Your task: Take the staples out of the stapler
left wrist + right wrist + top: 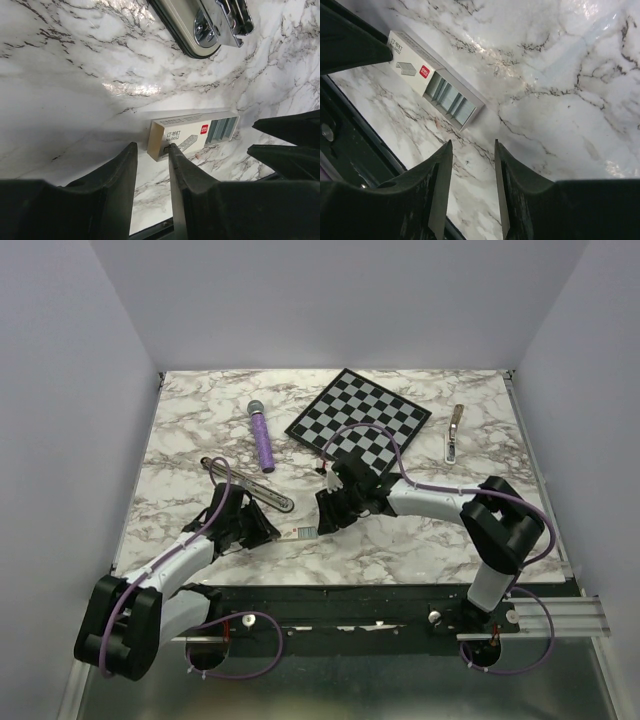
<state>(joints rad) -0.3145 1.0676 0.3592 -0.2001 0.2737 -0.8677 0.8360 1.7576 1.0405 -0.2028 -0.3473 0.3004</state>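
**Both grippers at the staple box; stapler lies apart**

*Top view.* The left gripper (265, 532) and right gripper (326, 512) hang low over the table (430, 530) and face each other. The box (298, 534) lies between their tips. The stapler (255, 490) lies flat just beyond the left gripper, and neither gripper touches it. Risk: with the tips this near each other, closing in further could knock one arm against the other.

*Left wrist.* The jaws stand partly spread with nothing between them. The box sits directly ahead, and its near corner is almost at one tip. The stapler's chrome end lies farther ahead. Risk: the box looks light and the marble glossy, so a graze would likely skid or spin it. Jaws this narrowly spread might also fail to span the stapler's body. Print on the box: Chinese characters that look like 订书钉, then a "No." line that seems to read 0012. A red tag beside it is too small to read.

*Right wrist.* The jaws stand partly spread and empty. The box lies ahead and to the left, with the left gripper over its far end. A staple drawing and the red tag show, but the lettering is illegible.
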